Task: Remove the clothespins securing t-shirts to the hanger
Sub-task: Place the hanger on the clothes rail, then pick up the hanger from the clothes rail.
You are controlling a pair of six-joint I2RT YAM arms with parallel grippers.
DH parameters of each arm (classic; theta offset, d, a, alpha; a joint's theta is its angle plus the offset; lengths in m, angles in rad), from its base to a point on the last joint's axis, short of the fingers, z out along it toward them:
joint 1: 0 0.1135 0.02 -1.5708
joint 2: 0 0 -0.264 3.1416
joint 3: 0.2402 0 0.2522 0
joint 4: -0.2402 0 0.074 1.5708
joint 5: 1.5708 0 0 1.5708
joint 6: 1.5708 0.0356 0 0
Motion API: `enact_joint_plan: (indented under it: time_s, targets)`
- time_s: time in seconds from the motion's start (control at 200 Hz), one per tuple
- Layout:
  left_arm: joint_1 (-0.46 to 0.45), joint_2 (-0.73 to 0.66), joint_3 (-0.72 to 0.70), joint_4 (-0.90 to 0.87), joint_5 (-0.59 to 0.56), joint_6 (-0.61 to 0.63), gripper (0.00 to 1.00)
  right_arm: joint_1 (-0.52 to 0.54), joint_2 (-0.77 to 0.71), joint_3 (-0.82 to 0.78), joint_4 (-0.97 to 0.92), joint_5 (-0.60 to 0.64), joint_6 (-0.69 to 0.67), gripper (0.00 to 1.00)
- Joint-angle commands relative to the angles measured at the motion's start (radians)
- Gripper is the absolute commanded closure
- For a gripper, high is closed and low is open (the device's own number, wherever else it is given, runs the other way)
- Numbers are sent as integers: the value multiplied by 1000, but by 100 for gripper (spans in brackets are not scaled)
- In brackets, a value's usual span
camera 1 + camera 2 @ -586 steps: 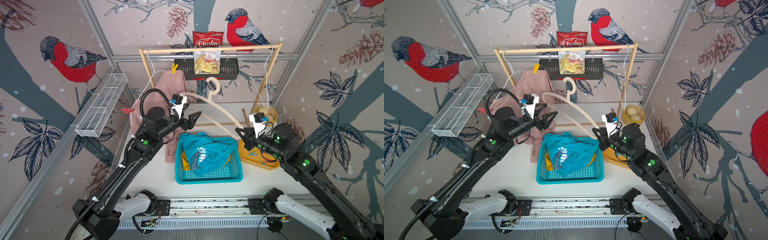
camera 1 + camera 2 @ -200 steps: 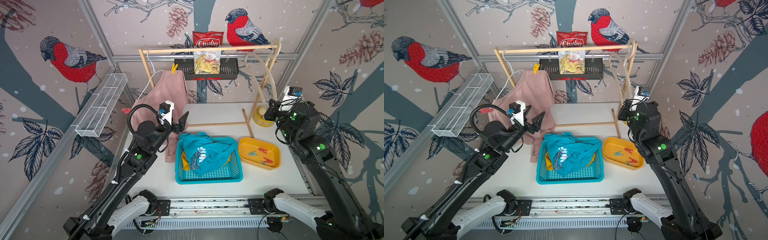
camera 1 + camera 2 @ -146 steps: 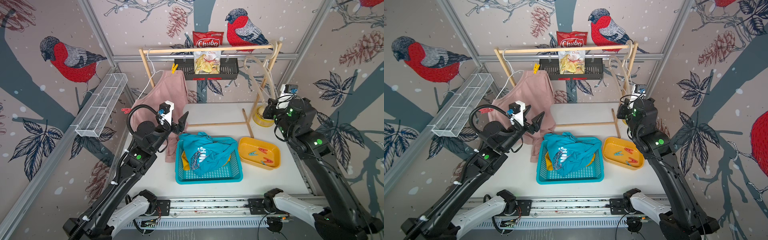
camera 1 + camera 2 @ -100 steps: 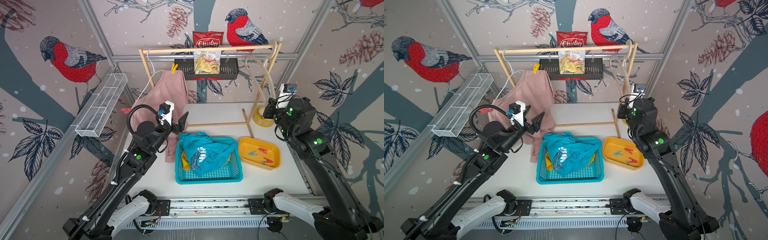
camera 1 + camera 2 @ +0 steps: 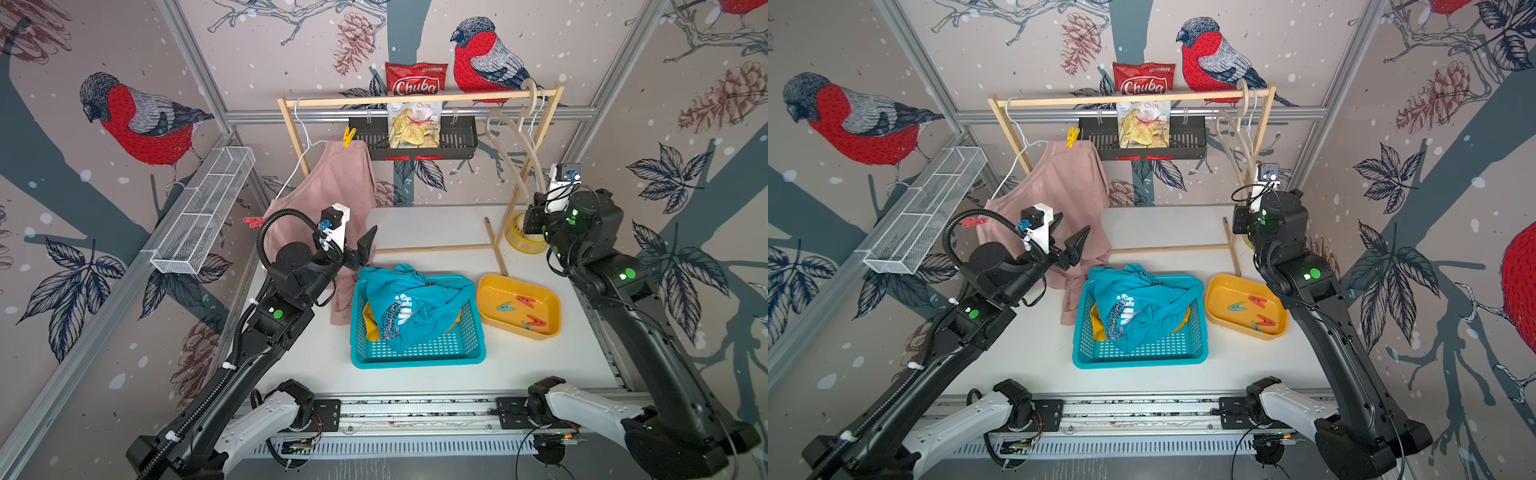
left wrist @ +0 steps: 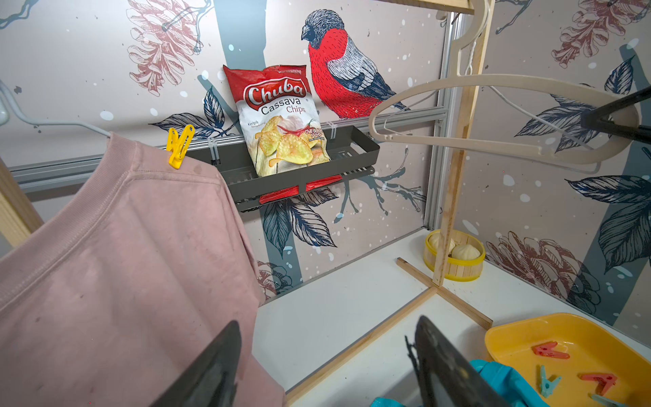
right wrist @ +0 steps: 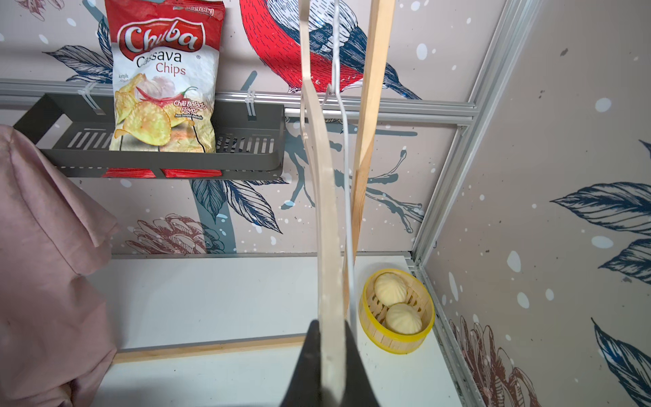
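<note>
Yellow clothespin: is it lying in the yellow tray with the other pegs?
No, the yellow clothespin is clipped to the shoulder of the pink t-shirt, not lying in the yellow tray.

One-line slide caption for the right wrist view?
Right claw shut on the beige hanger, bamboo steamer of buns beyond, Chuba chips bag shelved behind.

Right hand (image 7: 330, 334) carried the hanger (image 7: 321, 197) onto the rail (image 5: 332, 101).

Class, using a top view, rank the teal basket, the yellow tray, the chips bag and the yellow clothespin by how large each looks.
1. teal basket
2. yellow tray and chips bag: about alike, so left unranked; the bag sits farther from the camera.
3. yellow clothespin, smallest by far.
</note>
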Motion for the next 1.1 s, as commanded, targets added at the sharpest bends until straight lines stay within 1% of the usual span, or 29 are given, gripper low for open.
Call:
enact_joint_plan:
  time_s: [0.0,0.03,0.045,0.125,0.185,0.24,0.25,0.3,0.41,0.535,0.605,0.795,0.855,0.91,0.961,1.016,1.096]
  targets:
    - [0,-2,-11,35,-3,3,26,-2,9,-3,-1,3,11,100]
    - [0,-2,-8,32,-1,2,26,-3,9,-3,-9,0,18,95]
    - [1,-3,-7,28,-1,3,26,-2,8,-2,-12,-1,22,91]
    - [0,-12,5,11,-17,18,26,-2,-6,-2,-22,-3,36,62]
    - [0,-25,10,-3,-39,33,26,-3,-24,-2,-24,-9,46,44]
    - [0,-37,10,-21,-63,51,26,-2,-44,-3,-21,-30,57,34]
    - [0,-39,31,-24,-67,54,26,-3,-49,-3,-20,-36,59,33]
    - [0,-47,60,-44,-91,68,26,1,-70,-5,-10,-69,73,27]
    - [1,-60,134,-105,-160,104,26,0,-130,-20,32,-169,116,21]
    - [0,-68,228,-171,-272,142,26,0,-200,-41,106,-301,149,18]
    - [0,-69,292,-223,-305,192,26,0,-225,-38,137,-368,161,18]
    - [1,-28,492,-367,-473,274,24,0,-226,27,128,-591,161,16]
    - [2,3,548,-419,-516,294,23,0,-230,17,133,-672,148,15]
    - [5,35,609,-468,-549,306,22,-1,-232,-3,130,-718,132,15]
    - [12,61,655,-503,-567,312,21,0,-227,-14,120,-746,124,15]
    - [24,90,701,-533,-560,312,21,1,-220,-21,105,-780,118,14]
    - [60,147,782,-590,-511,292,21,4,-205,-26,91,-825,112,14]
